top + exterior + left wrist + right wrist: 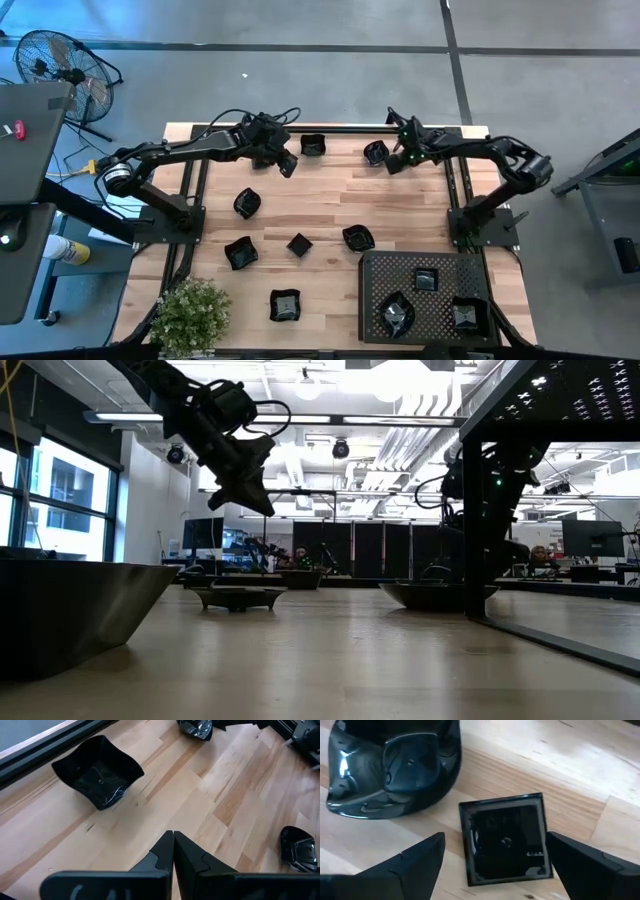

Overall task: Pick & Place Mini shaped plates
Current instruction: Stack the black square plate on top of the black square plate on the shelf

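Observation:
Several mini shaped plates, small and glossy black, lie scattered on the wooden table (330,200). My right gripper (495,840) is open near the far edge, pointing steeply down. Its fingers stand on either side of a square plate (505,837) that lies flat on the wood. A roundish plate (395,765) lies just beyond it. My left gripper (173,836) is shut and empty, well above the table (245,485). A wavy-edged plate (97,770) rests on the wood ahead of it.
A large black perforated tray (425,297) at the near right holds three plates. More plates lie mid-table (247,203), (299,244), (358,238). A potted plant (190,315) stands at the near left corner. Two plates lie between the two grippers.

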Available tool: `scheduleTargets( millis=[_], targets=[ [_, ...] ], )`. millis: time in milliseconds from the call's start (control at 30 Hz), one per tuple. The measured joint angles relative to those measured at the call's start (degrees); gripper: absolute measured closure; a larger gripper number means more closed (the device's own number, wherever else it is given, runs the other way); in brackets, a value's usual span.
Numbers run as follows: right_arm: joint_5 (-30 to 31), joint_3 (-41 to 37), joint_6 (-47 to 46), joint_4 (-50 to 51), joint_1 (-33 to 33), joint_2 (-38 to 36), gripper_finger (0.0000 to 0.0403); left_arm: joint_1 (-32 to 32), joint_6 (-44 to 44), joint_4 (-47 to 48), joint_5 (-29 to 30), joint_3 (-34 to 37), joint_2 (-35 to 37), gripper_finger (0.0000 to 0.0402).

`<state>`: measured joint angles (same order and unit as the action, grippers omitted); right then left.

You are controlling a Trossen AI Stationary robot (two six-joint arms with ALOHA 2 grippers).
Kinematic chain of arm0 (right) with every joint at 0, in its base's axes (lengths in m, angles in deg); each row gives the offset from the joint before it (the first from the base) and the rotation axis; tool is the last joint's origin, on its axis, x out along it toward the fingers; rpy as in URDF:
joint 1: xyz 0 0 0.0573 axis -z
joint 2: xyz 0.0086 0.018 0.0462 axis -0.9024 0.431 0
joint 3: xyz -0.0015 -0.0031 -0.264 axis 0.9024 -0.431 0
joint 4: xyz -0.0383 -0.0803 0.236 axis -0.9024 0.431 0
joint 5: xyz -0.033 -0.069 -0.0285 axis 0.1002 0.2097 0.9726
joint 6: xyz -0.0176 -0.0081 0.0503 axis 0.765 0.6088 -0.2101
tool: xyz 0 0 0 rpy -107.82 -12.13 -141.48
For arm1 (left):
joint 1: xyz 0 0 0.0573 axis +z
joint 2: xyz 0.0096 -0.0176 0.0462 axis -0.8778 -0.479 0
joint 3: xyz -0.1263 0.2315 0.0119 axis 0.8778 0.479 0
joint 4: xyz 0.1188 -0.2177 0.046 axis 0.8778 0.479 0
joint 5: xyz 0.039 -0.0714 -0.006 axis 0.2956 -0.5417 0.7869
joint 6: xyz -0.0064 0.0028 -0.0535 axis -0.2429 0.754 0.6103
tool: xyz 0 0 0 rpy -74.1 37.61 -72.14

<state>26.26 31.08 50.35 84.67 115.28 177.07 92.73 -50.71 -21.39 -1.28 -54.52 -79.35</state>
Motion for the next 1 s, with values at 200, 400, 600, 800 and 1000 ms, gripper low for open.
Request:
scheduleTargets(
  millis=[200, 400, 600, 800, 1000],
  targets=[
    [0.15, 0.0, -0.01, 0.09, 0.04, 0.0, 0.0082, 0.0, 0.02, 0.02, -0.02, 0.0, 0.0, 0.0396],
    [0.11, 0.0, 0.0, 0.12, 0.04, 0.0, 0.0095, 0.0, 0.02, 0.02, -0.04, 0.0, 0.0, 0.0396],
    [-0.11, 0.21, -0.05, 1.14, -0.12, 0.0, 0.0096, 0.0, 0.04, 0.02, -0.13, 0.0, 0.0, 0.0396],
    [0.06, 2.36, -1.78, 5.82, -0.84, 1.63, 0.0096, 0.0, 0.15, 0.02, -0.18, 0.0, 0.0, 0.0396],
    [2.39, 4.09, -3.26, 7.79, -3.1, 4.61, 0.0096, 0.0, 0.15, 0.02, -0.24, 0.0, 0.0, 0.0396]
  ],
)
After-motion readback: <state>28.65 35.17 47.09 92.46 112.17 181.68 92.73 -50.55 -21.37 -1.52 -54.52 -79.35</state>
